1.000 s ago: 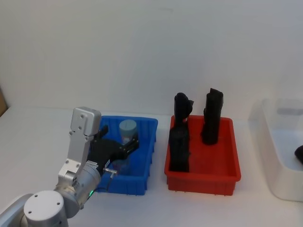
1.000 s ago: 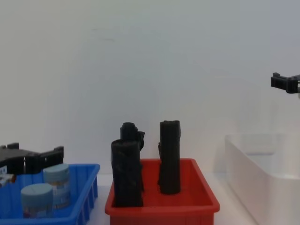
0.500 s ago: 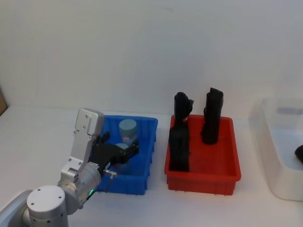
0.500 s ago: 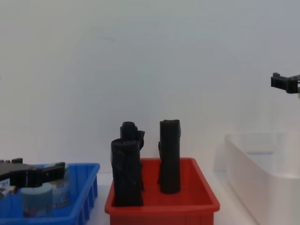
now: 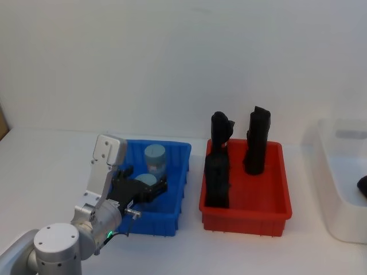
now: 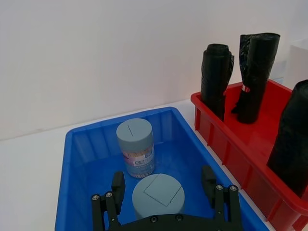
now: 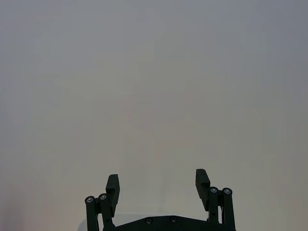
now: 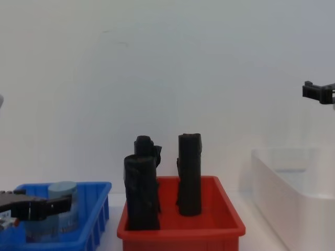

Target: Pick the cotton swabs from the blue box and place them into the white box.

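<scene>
Two cotton swabs tubs with grey-blue lids stand in the blue box point(image 5: 172, 197). The far tub point(image 6: 135, 147) stands free near the back wall. The near tub point(image 6: 158, 195) sits between the fingers point(image 6: 118, 185) of my left gripper point(image 6: 163, 182), which is open and lowered into the box, a gap showing on each side of the lid. In the head view the left gripper point(image 5: 144, 192) straddles this near tub point(image 5: 145, 180). The white box point(image 5: 338, 195) stands at the far right. My right gripper point(image 8: 316, 92) hangs open, high above the white box point(image 8: 285, 180).
A red bin point(image 5: 245, 215) holding three upright black rolls point(image 5: 218, 180) stands between the blue box and the white box. A dark shape point(image 5: 362, 186) shows at the right edge over the white box; what it is cannot be told.
My left gripper has come down into the blue box and now sits lower around the near tub. The right arm has not moved.
</scene>
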